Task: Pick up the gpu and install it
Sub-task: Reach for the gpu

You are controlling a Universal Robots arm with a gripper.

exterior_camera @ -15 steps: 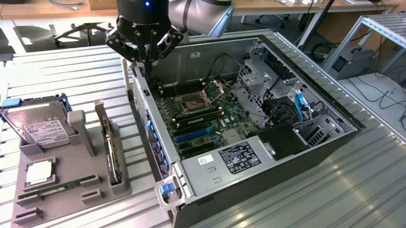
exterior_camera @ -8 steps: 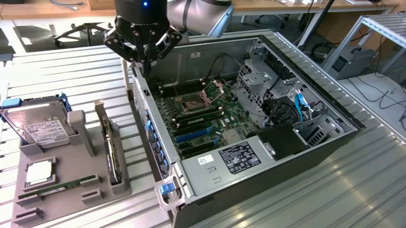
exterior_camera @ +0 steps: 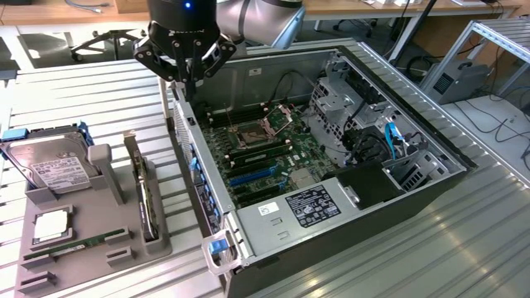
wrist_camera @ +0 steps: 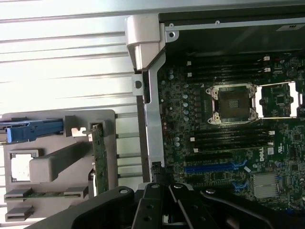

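One risk: the gripper [exterior_camera: 188,84], pinched shut on nothing, hangs above the case wall [exterior_camera: 188,155] while the gpu [exterior_camera: 148,198] stands on edge in the grey tray [exterior_camera: 87,217] alongside, so any descent here could strike metal.

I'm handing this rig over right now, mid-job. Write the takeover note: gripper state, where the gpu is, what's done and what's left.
Gripper: shut, empty, hanging above the edge of the open computer case that faces the tray.
gpu: standing on edge in the grey parts tray, at the exterior view's left of the case, untouched.
Motherboard's blue slots: empty.
Done: nothing that shows.
Left: gpu not yet picked up, not yet installed.
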